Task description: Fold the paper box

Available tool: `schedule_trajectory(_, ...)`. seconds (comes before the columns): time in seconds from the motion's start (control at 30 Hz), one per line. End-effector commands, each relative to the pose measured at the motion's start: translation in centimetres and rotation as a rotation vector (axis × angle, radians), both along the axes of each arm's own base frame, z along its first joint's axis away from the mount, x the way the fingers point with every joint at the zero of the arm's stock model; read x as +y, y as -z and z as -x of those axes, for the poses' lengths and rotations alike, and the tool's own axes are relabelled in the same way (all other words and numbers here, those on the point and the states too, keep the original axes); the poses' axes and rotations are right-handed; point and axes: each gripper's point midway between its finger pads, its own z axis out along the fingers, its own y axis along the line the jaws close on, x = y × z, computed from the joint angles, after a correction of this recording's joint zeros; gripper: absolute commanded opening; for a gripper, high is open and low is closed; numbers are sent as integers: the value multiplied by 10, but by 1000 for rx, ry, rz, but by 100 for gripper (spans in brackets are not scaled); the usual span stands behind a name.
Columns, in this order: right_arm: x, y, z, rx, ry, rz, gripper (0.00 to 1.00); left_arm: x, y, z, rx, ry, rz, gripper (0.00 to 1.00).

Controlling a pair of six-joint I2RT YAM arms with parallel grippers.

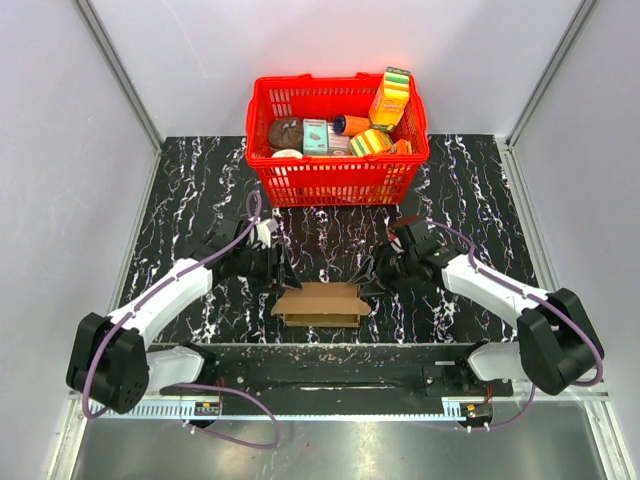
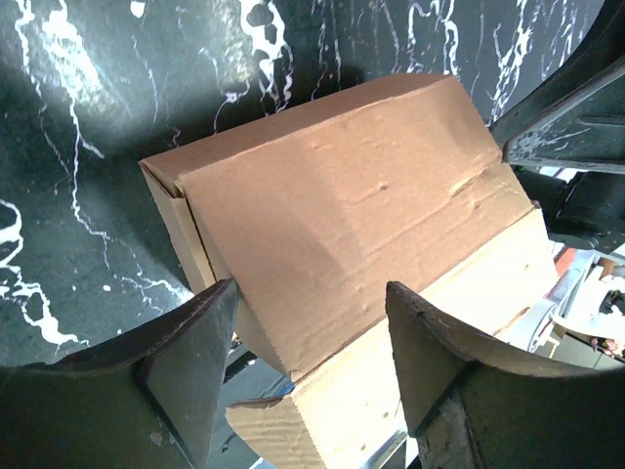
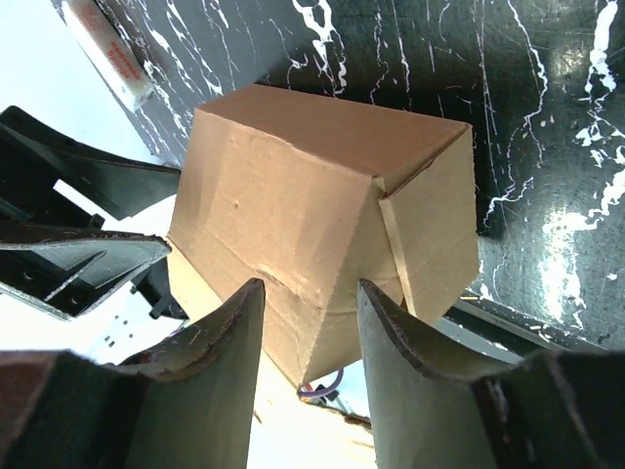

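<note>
Box (image 1: 322,302) was plain brown cardbd, partly formed into a slim carton. It had a broad top panel w/ faint dents & one crease, which sloped rather than lay flat in the wrist views. One end flap was tucked in w/ its seam gaping a little, & a paler flap ran along the lower long side. Box lay on the table (image 1: 190,200) at centre, just beside the near edge, between both arms. It was in front of the basket (image 1: 330,182), well apart from it. L gripper (image 2: 311,288) had its jaws spread astride the box's left end corner. Its pads looked v. close to the cardbd, but contact couldn't be told. R gripper (image 3: 311,283) was likewise at the right end: jaws spread, a box corner between them, touch unclear. Table top was glossy black marble-look w/ white veins, w/ glare patches in both wrist views. White walls (image 1: 60,150) stood on 3 sides, w/ alu posts at the corners. Basket was red plastic, at the far edge, holding colourful packs (image 1: 388,98). On the near side a black rail (image 1: 330,375) carried both arm bases, w/ a grey metal sheet below it. Box's near long edge ran approx parallel to the rail & close to it. Bare marble showed between box & basket. Wider strips of it ran out to L & R of the arms, up to the walls.
</note>
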Motion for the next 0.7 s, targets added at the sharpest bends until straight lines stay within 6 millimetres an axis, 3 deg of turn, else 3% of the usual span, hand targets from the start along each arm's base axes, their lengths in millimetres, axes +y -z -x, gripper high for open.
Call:
schedule_trajectory(0.0, 0, 5, 3, -40, -20, 19, 48, 2, 0, 1, -42, -11, 5, 66)
schedule_trajectory(0.67, -18, 34, 19, -35, -63, 104, 48, 25, 28, 14, -19, -49, -147, 63)
